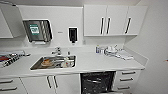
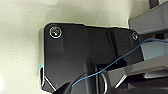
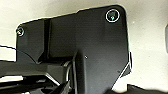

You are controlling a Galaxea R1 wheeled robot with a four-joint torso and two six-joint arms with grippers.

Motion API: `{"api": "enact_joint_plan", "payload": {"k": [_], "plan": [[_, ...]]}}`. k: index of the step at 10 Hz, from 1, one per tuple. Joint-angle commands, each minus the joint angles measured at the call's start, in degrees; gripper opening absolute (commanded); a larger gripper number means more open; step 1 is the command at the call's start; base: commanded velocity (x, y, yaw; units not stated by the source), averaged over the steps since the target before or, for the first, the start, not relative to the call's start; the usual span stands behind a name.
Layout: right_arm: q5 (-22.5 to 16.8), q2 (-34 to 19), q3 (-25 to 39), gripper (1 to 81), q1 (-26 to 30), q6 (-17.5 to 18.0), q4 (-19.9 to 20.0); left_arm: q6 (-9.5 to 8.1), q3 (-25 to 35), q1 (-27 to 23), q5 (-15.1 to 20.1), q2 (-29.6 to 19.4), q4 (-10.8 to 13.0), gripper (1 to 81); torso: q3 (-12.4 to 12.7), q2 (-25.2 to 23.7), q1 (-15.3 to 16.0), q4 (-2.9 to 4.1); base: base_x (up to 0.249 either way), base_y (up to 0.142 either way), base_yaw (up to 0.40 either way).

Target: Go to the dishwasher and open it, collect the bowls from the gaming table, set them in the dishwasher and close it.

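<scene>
Tool state on either arm cannot be told, dishwasher [image 1: 98,82] open under countertop [image 1: 100,62], right of sink [image 1: 53,62]

The dishwasher [image 1: 98,82] sits under the white countertop, right of the sink's base cabinet and left of a stack of drawers. It stands open: in place of a steel front there is a dark cavity as wide as one cabinet, with the pale lines of wire racks faintly showing inside. Its lowered door is mostly cut off at the near edge.
</scene>
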Motion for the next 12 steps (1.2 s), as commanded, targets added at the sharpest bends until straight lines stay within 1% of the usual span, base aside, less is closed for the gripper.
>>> {"api": "enact_joint_plan", "payload": {"k": [1, 2, 3, 6, 7, 8, 9, 10, 12], "plan": [[-2.98, -0.67, 0.33, 81.1, 2.52, -0.05, -0.57, 0.02, 0.23, -1.98, 2.63, -0.86, 0.03, 81.1, 4.26, 5.49, -3.54, 0.00, 0.000, 0.000, 0.000], [-2.98, -0.67, 0.33, 81.1, 2.35, -0.05, -0.75, 0.02, -0.74, -1.81, 2.63, -0.24, 0.03, 81.1, 4.87, 7.52, -4.90, 0.00, 0.000, 0.000, 0.000], [-2.98, -0.67, 0.07, 81.1, 2.35, -0.14, -0.75, 0.02, -2.41, -1.64, 2.63, 0.73, 0.03, 81.1, 2.34, 9.53, -6.22, 0.00, 0.000, 0.000, 0.000], [-2.98, 0.47, -1.85, 81.1, 2.17, -0.05, -0.83, 0.02, -6.45, -1.28, 2.72, 3.54, 0.03, 81.1, 3.32, 15.32, -10.03, 0.00, 0.000, 0.000, 0.000], [-2.98, 1.27, -3.45, 81.1, 1.82, -0.05, -0.92, 0.02, -6.72, -1.28, 2.72, 3.80, 0.03, 81.1, 6.37, 17.29, -11.30, 0.00, 0.000, 0.000, 0.000], [-1.75, 2.41, -5.82, 81.1, 1.73, -0.05, -0.83, -0.06, -6.72, -1.28, 2.72, 3.98, 0.03, 81.1, 7.54, 19.23, -12.57, 0.00, 0.000, 0.000, 0.000], [-1.05, 3.28, -7.91, 81.1, 1.73, -0.05, -0.57, -0.06, -6.80, -1.28, 2.90, 4.24, 0.03, 81.1, 7.98, 20.68, -13.46, 0.00, 0.000, 0.000, 0.000], [-0.96, 3.73, -8.72, 81.1, 1.73, -0.14, -0.57, -0.06, -6.89, -1.28, 2.98, 4.33, -0.06, 81.1, 7.25, 22.32, -14.51, 0.00, 0.000, 0.000, 0.000], [-0.96, 3.82, -8.72, 81.1, 1.73, -0.31, -1.01, -0.06, -6.89, -1.28, 3.16, 4.51, 0.03, 81.1, 8.14, 26.56, -17.35, 0.00, 0.000, 0.000, 0.000]]}}
